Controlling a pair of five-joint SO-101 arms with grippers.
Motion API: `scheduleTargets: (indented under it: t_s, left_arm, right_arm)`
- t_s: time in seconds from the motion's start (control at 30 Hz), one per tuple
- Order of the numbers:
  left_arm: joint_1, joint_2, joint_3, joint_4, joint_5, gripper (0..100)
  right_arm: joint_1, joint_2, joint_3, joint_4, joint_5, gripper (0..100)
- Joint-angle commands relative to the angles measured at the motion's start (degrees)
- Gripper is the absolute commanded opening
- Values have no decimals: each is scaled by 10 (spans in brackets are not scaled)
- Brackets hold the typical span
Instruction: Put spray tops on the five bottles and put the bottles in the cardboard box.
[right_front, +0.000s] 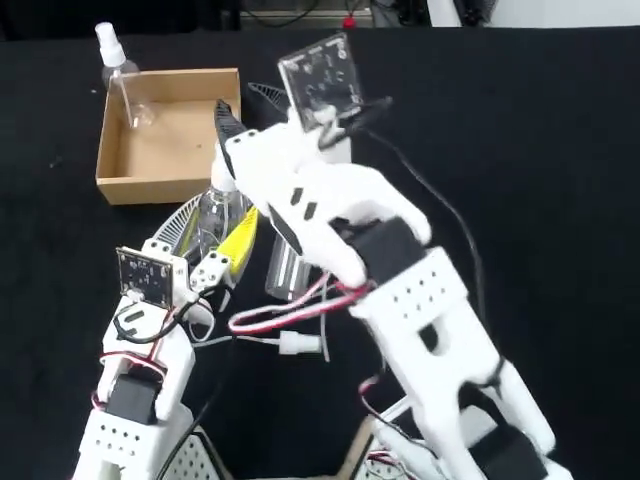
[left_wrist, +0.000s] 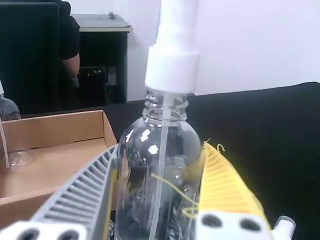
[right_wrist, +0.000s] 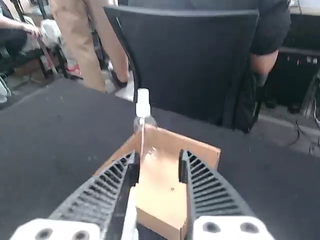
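Clear glossy plastic bottle (left_wrist: 150, 175), matt brown cardboard box (right_front: 150, 188), matt black cloth table (right_front: 540, 150)

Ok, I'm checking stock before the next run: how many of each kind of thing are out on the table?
Bottles: 3 (boxed bottle, held bottle, third bottle, partly hidden)
Spray tops: 3 (boxed bottle's top, held bottle's top, loose top)
Cardboard box: 1
Total: 7

Black table (right_front: 540, 150), black chair (right_wrist: 190, 60) behind
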Motion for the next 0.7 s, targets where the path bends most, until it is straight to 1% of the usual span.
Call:
scheduleTargets:
  t_s: [0.0,0.4,0.57,0.67]
  left_arm:
    - [5,-5,12,-12,5,95]
    - [4,-5,12,-12,5,95]
    - [2,-5,12,-12,5,95]
    - [3,-5,12,-12,5,95]
  right_arm:
    - [11,9,-35,-3,0,119]
    - [-37,3,-33,109,4,120]
    - [-35,2,-22,104,5,120]
    - [-21,-2,-32,89,4,120]
